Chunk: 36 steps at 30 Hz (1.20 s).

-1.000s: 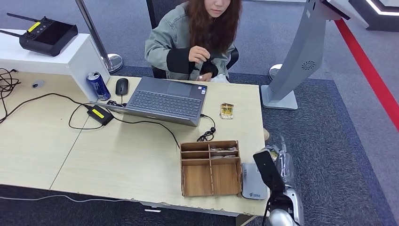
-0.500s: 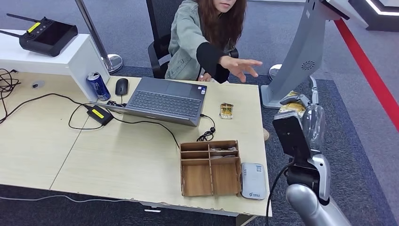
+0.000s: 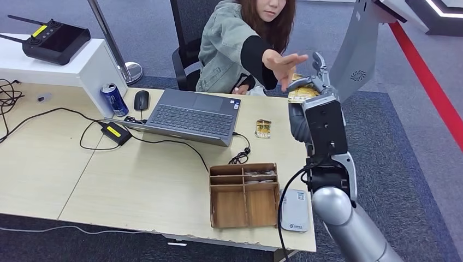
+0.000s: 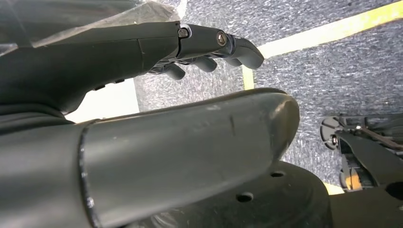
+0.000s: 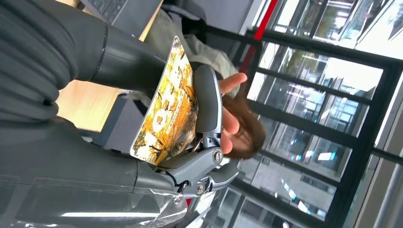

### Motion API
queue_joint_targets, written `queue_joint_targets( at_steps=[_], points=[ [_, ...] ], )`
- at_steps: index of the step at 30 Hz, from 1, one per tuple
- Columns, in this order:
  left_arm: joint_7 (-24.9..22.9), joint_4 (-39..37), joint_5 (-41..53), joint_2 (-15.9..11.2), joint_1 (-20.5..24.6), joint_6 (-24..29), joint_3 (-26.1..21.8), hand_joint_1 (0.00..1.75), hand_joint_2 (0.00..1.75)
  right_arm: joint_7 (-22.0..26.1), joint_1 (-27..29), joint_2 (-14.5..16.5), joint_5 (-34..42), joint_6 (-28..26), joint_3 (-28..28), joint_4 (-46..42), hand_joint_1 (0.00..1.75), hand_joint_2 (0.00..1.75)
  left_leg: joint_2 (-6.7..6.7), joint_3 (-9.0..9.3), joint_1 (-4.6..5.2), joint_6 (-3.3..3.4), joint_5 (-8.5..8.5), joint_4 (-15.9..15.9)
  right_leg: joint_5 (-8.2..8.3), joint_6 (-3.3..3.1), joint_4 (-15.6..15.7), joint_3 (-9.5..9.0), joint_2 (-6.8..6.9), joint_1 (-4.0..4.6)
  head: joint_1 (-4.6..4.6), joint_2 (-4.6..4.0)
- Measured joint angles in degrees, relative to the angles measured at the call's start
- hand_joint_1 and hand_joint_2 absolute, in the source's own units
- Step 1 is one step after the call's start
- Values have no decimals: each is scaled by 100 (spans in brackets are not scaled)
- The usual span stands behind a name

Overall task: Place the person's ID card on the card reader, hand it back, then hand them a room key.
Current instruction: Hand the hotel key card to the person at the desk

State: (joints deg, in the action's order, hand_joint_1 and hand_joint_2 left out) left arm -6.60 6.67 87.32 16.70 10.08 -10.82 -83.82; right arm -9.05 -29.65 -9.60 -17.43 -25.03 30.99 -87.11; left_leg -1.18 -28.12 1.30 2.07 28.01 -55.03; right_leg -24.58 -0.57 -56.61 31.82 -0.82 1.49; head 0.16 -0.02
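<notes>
One second is all it takes: my right hand [image 3: 312, 82] goes from low beside the white card reader [image 3: 295, 210] at the pale wooden desk's [image 3: 136, 185] edge to up at the person's outstretched hand [image 3: 281, 63]. Its fingers pinch the yellow-patterned card [image 5: 166, 111] flat against the thumb, the card just beside the person's fingers, so I judge a handover is imminent. My left hand [image 4: 180, 137] hangs over carpet, fingers seemingly loosely extended and empty, though the view is cramped.

From my right wrist camera the card [image 5: 167, 108] looks like glossy printed plastic, pinched in my right hand [image 5: 199, 123] of smooth grey plastic with metal pins. The desk [image 3: 142, 185] is matt pale wood laminate, the compartment tray [image 3: 244, 195] raw plywood, the floor [image 3: 393, 158] rough carpet.
</notes>
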Motion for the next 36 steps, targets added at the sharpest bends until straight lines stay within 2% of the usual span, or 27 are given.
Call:
queue_joint_targets(
  at_steps=[10, 17, 18, 21, 22, 36],
  points=[
    [48, 0, 0, 6, -1, -64, 129, 0, 0, 381, -114, 601, 295, 35, 503, 661, 175, 175, 2, 0, 0, 0, 0, 0, 0, 0, 0, 0, 0, 0, 0, 0],
    [60, 0, 0, 6, -4, -70, 137, 0, 0, 444, -113, 831, 386, 15, 711, 1055, 175, 175, 2, 1, 0, -1, 0, 0, 0, 0, 0, 0, 0, 0, -1, 0],
    [60, 0, 0, 6, -4, -70, 137, 0, 0, 444, -113, 849, 391, 15, 729, 1095, 150, 175, 2, 1, 0, -1, 0, 0, 0, 0, 0, 0, 0, 0, -1, 0],
    [59, 0, 0, 6, -5, -70, 137, 0, 0, 444, -111, 891, 427, 14, 768, 1196, 19, 175, 2, 1, 0, 0, 0, 0, 0, 0, 0, 0, 0, 0, -1, 0],
    [59, 0, 0, 6, -6, -70, 137, 0, 0, 446, -110, 901, 446, 13, 779, 1221, 0, 175, 2, 1, 0, 0, 0, 0, 0, 0, 0, 0, 0, 0, 0, 0],
    [87, 0, -3, 4, -9, -33, 136, 0, 0, 449, -60, 897, 424, 22, 859, 1319, 0, 175, 3, 3, 1, 0, 0, 0, 0, 0, 2, 2, 0, 0, 0, 0]
  ],
)
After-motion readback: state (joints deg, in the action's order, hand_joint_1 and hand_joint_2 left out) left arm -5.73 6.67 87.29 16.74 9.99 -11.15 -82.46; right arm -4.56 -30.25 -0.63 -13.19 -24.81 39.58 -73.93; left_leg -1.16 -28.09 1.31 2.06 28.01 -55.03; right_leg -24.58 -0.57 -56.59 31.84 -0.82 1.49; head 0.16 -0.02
